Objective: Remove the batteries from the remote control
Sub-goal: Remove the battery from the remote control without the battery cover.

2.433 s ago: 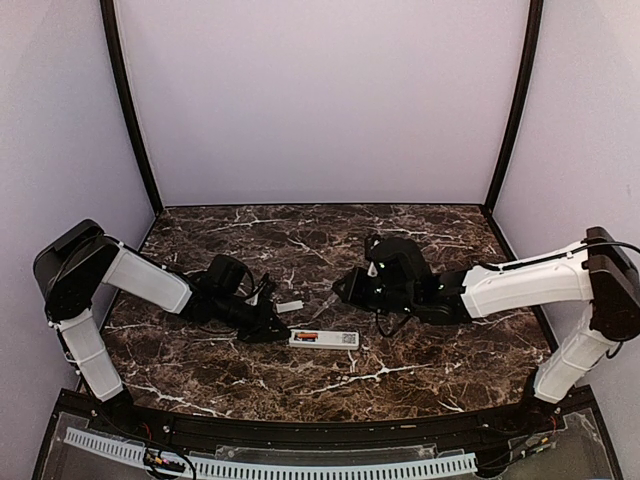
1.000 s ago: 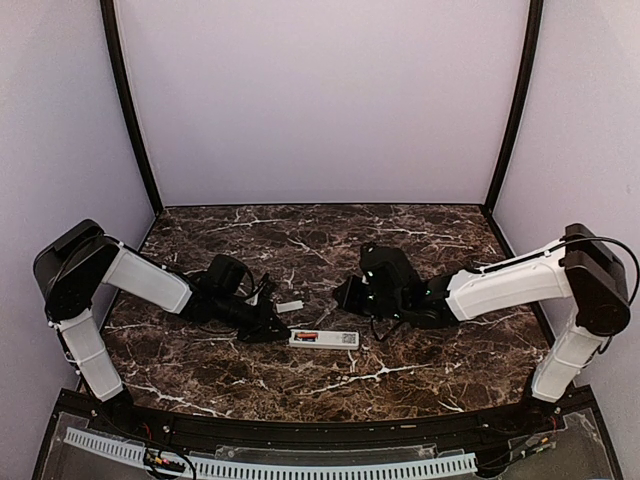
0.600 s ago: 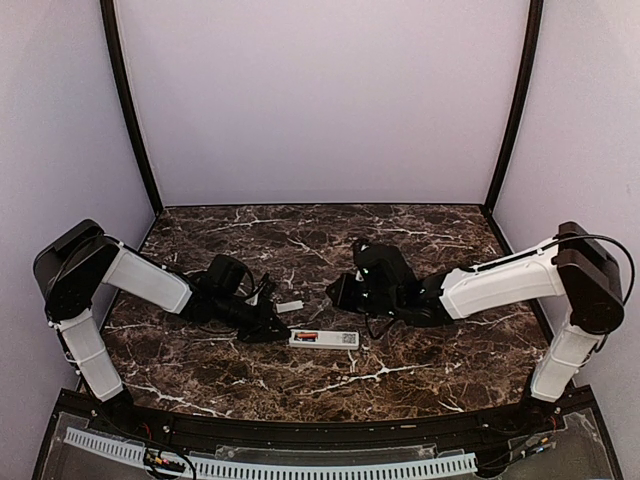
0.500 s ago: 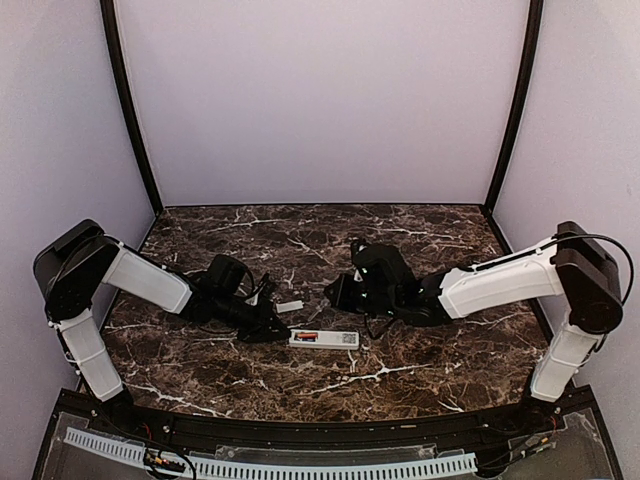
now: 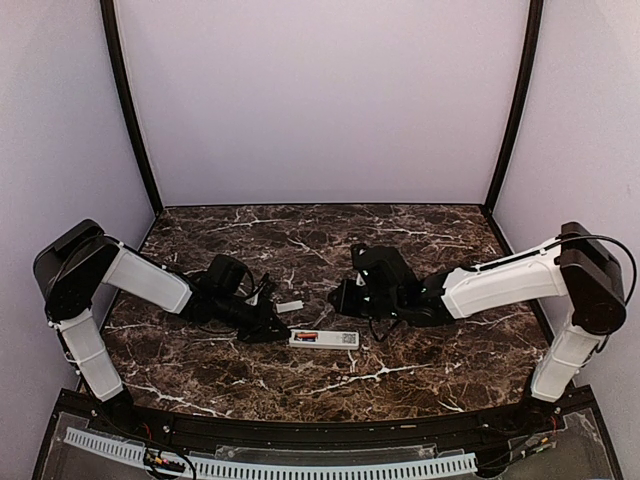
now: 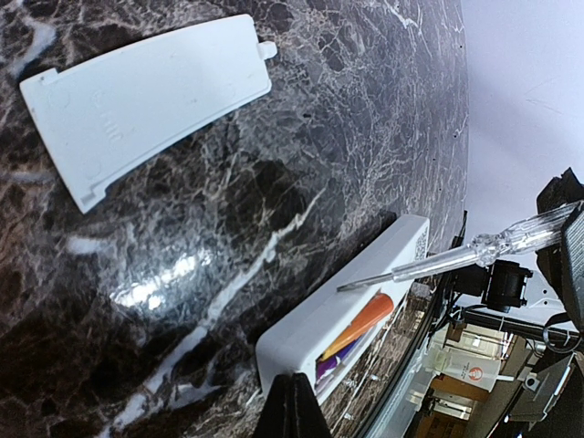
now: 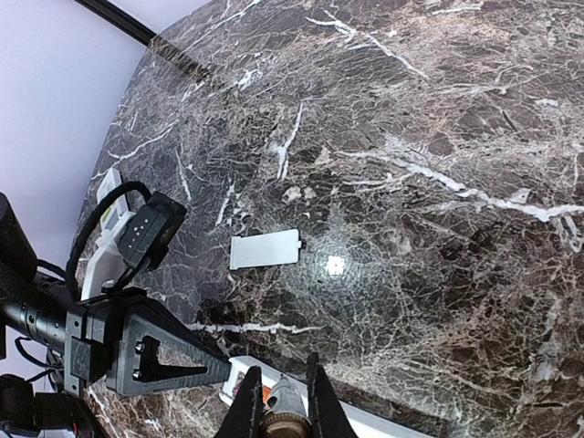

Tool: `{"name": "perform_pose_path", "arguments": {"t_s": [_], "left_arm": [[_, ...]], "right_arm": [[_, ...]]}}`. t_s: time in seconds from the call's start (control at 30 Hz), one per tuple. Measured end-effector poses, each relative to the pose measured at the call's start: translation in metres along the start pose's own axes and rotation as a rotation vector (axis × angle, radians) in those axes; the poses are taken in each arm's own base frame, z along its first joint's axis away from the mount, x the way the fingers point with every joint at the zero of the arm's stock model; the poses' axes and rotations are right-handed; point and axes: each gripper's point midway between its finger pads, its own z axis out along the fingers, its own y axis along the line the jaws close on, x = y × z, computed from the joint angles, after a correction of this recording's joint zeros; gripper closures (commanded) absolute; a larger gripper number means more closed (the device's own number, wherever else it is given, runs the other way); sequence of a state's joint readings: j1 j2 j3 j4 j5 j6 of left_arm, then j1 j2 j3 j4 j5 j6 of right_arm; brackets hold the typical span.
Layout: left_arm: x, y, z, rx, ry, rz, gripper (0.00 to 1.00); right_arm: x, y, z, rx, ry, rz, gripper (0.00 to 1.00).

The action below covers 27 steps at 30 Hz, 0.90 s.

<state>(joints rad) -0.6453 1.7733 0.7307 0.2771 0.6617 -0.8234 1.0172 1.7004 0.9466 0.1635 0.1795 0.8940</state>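
The white remote control [image 5: 324, 339] lies face down with its compartment open. An orange battery [image 6: 361, 323] and a purple battery [image 6: 330, 363] sit inside it. My left gripper [image 6: 294, 403] is shut and empty, its tips against the remote's [image 6: 319, 315] near end. My right gripper [image 7: 282, 367] is shut on the handle of a clear screwdriver [image 6: 479, 248]. The screwdriver's blade tip hovers just behind the remote's long side, short of the compartment. In the top view the right gripper [image 5: 342, 299] hangs just behind the remote, and the left gripper [image 5: 277, 332] is at the remote's left end.
The white cover plate [image 5: 290, 306] lies flat on the marble table [image 5: 400, 250] behind the remote's left end, and shows as the cover plate [image 7: 265, 249] in the right wrist view. Black posts [image 5: 130, 110] and lilac walls enclose the table.
My right arm has lowered a little, bringing the screwdriver close to the remote. The left arm, remote and cover plate have not moved.
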Motion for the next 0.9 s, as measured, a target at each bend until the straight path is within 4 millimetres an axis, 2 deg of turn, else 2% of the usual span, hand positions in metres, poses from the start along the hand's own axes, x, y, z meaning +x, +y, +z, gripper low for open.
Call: {"name": "perform_pose_path", "arguments": {"t_s": [0.2, 0.47, 0.63, 0.9], "left_arm": [[0.0, 0.0, 0.0, 0.0, 0.0, 0.0, 1.0], [0.0, 0.0, 0.0, 0.0, 0.0, 0.0, 1.0], [0.0, 0.0, 0.0, 0.0, 0.0, 0.0, 1.0], [0.0, 0.0, 0.0, 0.0, 0.0, 0.0, 1.0]], "right_arm": [[-0.002, -0.002, -0.009, 0.004, 0.0, -0.01, 1.0], [-0.018, 0.001, -0.024, -0.023, -0.024, -0.03, 1.0], [-0.017, 0.002, -0.024, -0.041, -0.004, -0.054, 1.0], [-0.004, 0.003, -0.017, -0.065, 0.052, -0.091, 1.0]]}}
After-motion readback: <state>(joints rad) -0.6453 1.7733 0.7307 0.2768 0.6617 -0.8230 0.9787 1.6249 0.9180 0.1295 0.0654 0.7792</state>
